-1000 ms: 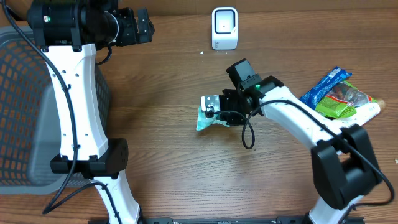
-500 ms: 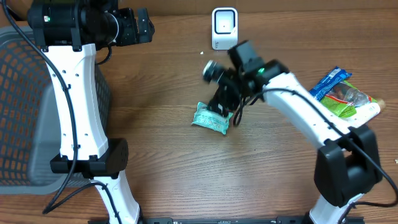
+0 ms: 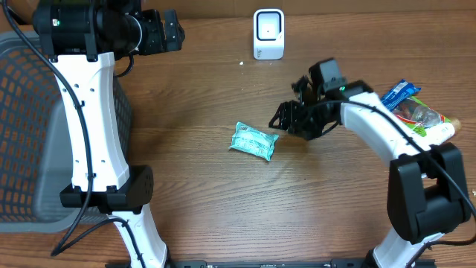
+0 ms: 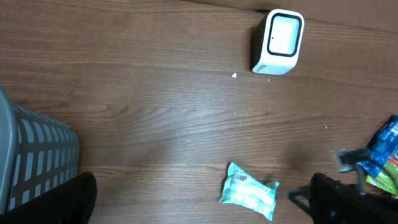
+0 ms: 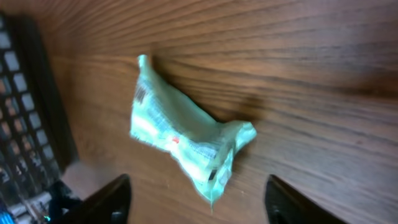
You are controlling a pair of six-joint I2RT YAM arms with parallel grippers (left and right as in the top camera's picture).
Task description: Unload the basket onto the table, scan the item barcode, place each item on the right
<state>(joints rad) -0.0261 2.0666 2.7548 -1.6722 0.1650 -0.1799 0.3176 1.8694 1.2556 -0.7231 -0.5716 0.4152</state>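
Step in hand, as I read it: picking up the item for scanning. The green packet [image 3: 253, 141] lies loose on the wooden surface [image 3: 201, 193] near the middle, well apart from the white scanner [image 3: 268, 33] at the far edge. Nothing holds it.

To do this well, I would bring the right hand [image 3: 283, 120] down over the packet's short axis and pinch the crinkled film near one end. That leaves the printed face bare. A striped patch that may be the barcode shows near one end in the left wrist view, too small for me to be sure. I would then lift the packet and turn that face squarely to the scanner window. A soft pouch can fold or slip, so a slow close seems wise.

Pose: the right arm reaches in from the right, forearm low, and its hand sits just beside the packet without touching it. Its fingers [image 5: 111, 198] are spread wide and empty. The left hand [image 3: 172, 30] hangs high at the far left above the table, right of the basket [image 3: 30, 149], wide open and idle.
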